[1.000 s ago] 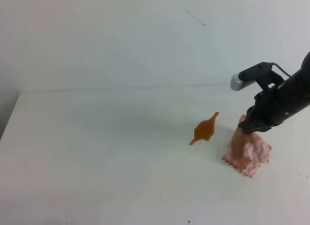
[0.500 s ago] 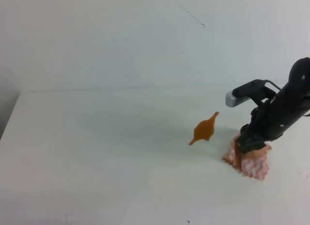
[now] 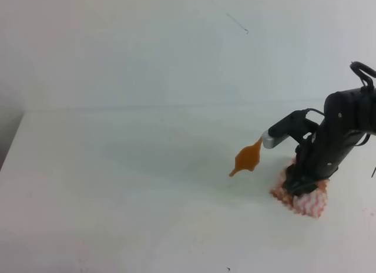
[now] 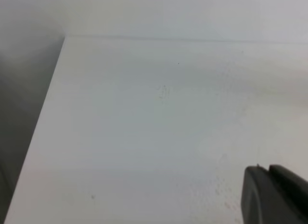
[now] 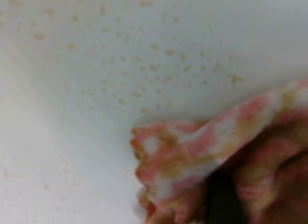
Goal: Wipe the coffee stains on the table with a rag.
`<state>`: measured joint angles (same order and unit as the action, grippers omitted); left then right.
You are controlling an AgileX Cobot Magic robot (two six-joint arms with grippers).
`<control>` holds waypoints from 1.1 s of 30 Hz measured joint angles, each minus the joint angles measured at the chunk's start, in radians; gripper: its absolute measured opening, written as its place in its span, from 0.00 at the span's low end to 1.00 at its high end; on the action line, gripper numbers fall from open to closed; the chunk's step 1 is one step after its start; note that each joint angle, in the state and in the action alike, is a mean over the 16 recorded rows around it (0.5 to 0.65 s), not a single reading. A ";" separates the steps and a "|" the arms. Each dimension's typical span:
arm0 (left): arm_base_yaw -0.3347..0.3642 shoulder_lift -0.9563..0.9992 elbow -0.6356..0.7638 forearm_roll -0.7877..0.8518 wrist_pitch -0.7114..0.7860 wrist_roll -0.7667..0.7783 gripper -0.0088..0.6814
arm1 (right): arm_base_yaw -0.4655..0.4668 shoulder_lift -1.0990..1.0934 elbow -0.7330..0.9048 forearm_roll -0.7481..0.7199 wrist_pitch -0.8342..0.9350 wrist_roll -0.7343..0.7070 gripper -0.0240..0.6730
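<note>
The coffee stain, an amber diamond-shaped blot with thin tails, lies on the white table right of centre. The pink-and-white rag, partly stained brown, sits crumpled on the table just right of the stain and does not touch it. My right gripper slants down and to the left into the rag. In the right wrist view the rag fills the lower right, with one dark finger buried in its folds; the jaws themselves are hidden. Only a dark piece of my left gripper shows, above bare table.
Small brown droplets speckle the table beside the rag. The table's left edge drops into a dark gap. A pale wall rises behind the table's back edge. A tiny dark speck lies near the front.
My right gripper has come down and shifted slightly left. The rag, earlier pulled up into a peak, now lies squashed low on the table. The stain is unchanged.
</note>
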<state>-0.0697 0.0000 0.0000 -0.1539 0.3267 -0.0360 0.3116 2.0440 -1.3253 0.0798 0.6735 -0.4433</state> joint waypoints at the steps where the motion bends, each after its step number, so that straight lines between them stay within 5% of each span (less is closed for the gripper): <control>1: 0.000 0.000 0.000 0.000 0.000 0.000 0.01 | 0.001 0.006 -0.001 -0.006 -0.001 0.007 0.48; 16: 0.000 0.000 0.000 0.000 0.000 -0.002 0.01 | 0.002 0.063 -0.085 -0.006 -0.052 0.011 0.10; 33: 0.000 0.000 0.000 0.000 0.000 -0.001 0.01 | -0.041 0.304 -0.607 -0.139 -0.008 0.044 0.09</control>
<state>-0.0697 0.0000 0.0000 -0.1539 0.3267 -0.0370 0.2709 2.3483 -1.9321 -0.0596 0.6655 -0.3991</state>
